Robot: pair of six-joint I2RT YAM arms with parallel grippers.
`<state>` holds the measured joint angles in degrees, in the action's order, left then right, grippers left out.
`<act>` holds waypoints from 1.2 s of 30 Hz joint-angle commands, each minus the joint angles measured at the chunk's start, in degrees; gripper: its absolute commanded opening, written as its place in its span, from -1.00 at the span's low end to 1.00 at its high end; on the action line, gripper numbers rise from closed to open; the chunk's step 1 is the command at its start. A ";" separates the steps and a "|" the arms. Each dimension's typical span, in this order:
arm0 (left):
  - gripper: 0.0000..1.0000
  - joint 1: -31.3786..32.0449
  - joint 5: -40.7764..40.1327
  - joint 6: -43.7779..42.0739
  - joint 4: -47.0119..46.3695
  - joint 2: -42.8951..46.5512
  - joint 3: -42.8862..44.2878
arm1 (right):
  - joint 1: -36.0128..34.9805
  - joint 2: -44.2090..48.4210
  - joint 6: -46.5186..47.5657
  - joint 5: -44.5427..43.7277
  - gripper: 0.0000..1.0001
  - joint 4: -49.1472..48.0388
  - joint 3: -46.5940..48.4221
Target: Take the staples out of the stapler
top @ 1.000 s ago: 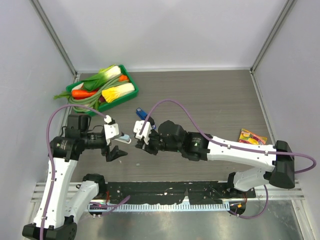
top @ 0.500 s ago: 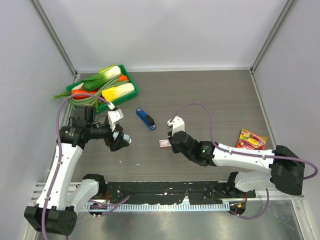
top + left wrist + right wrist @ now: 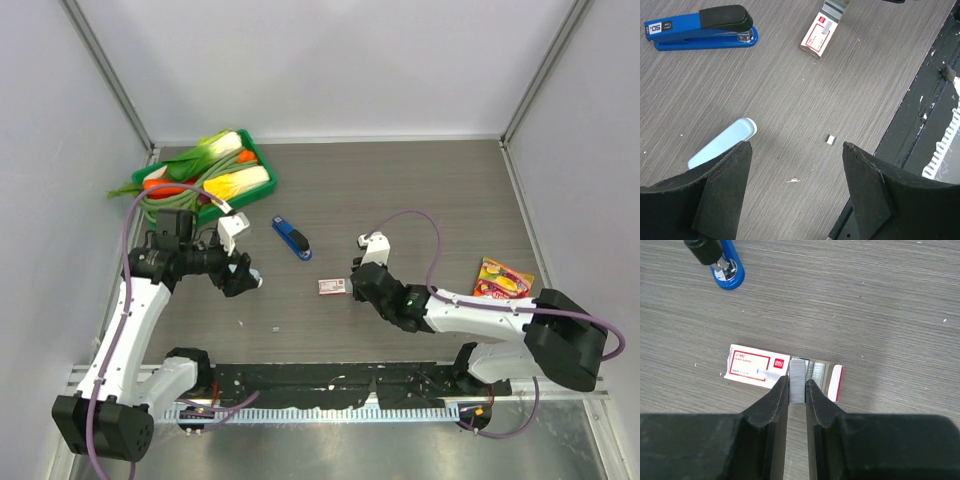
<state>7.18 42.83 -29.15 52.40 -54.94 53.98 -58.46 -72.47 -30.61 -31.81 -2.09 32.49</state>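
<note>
- "50" label on dark blue stapler (image 3: 700,27), 11 o'clock in left wrist view; print on red-and-white box (image 3: 816,37) unreadable.
- Grey wood-grain table (image 3: 430,200), white walls (image 3: 330,60).
- Pale stapler (image 3: 725,142) flat on table, 8 o'clock in top view, partly hidden behind left gripper (image 3: 796,147), jaws wide apart.
- Right gripper (image 3: 796,381) clamped on staple strip (image 3: 797,369) over box.

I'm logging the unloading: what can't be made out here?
- Small pale blue-grey stapler: left wrist view, one end hidden behind the left gripper's finger; magazine unseen.
- Flat red-and-white box: print too small, every view.
</note>
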 commanded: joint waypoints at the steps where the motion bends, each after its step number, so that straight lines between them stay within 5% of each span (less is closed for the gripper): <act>1: 0.53 0.20 -0.03 1.46 -2.48 0.36 -0.10 | 1.50 -0.92 -1.65 0.61 -0.98 -5.65 -0.32; 36: 0.48 0.20 -2.40 3.04 -1.69 1.32 -1.51 | 2.30 -7.34 -2.26 2.81 -0.98 0.24 3.19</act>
<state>7.18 39.99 -26.89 52.05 -54.57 52.56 -56.23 -79.33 -32.29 -28.18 -1.06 33.26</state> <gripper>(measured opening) 0.741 0.220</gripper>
